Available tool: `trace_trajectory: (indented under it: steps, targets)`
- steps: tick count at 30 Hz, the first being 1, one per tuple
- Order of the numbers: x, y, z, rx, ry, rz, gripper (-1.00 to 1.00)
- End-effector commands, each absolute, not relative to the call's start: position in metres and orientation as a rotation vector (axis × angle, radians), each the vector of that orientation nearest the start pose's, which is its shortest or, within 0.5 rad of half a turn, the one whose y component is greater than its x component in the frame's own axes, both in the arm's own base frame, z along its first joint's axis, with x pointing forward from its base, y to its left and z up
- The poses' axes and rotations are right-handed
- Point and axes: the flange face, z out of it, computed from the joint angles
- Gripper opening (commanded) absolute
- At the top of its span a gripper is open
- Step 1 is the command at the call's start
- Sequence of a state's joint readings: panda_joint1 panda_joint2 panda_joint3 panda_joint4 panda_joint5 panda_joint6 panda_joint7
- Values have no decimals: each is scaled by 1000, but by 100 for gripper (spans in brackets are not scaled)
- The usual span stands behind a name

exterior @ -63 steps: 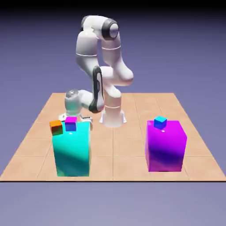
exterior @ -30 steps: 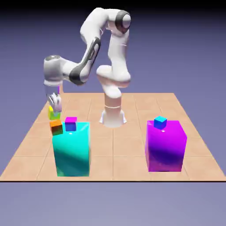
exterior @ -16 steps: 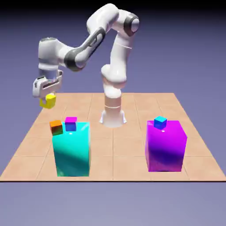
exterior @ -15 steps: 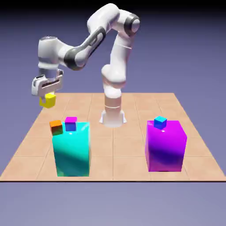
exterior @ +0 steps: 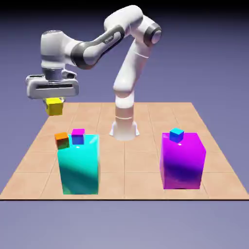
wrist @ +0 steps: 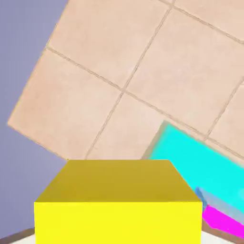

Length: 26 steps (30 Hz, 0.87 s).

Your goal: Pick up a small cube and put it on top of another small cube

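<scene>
The small bright-yellow cube point(exterior: 55, 106) hangs in the air over the table's near left part, with my gripper point(exterior: 54, 103) shut on it from above. In the hand view the yellow cube point(wrist: 116, 202) fills the bottom middle and hides my fingertips. Below it and toward the exterior view's right stands the big teal block point(exterior: 79, 164), with a small magenta-topped blue cube point(exterior: 78, 136) on its top. A small orange cube point(exterior: 62, 140) shows at the teal block's upper left corner. The hand view catches the teal block point(wrist: 200, 159) at lower right.
A big magenta block point(exterior: 182, 160) stands at the exterior view's right with a small blue cube point(exterior: 176, 134) on top. The robot's base point(exterior: 124, 127) stands well in from the table's far edge. The tiled table's left edge point(wrist: 28, 133) lies under the hand.
The hand has risen from low beside the teal block, carrying the yellow cube up, and has turned so that it now lies broadside. The blocks and other cubes have not moved.
</scene>
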<state>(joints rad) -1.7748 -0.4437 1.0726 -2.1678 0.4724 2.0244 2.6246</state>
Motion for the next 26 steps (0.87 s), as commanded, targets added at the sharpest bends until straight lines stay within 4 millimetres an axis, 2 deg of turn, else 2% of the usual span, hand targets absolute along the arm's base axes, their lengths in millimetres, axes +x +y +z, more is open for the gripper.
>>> trace_trajectory:
  steps: [1,6,7,14,22,23,24,26]
  targets:
    - [430,-270,479,665,2952,-25,-100]
    - [456,-260,472,992,2886,60,-100]
    - [458,-260,472,1009,2881,65,-100]
    - [459,-252,452,1016,2881,64,-100]
    - [462,-259,403,1010,2881,65,-100]
    - [462,-259,402,1010,2881,65,-100]
    - [462,-259,402,1010,2881,65,100]
    - [462,-257,409,1012,2881,65,100]
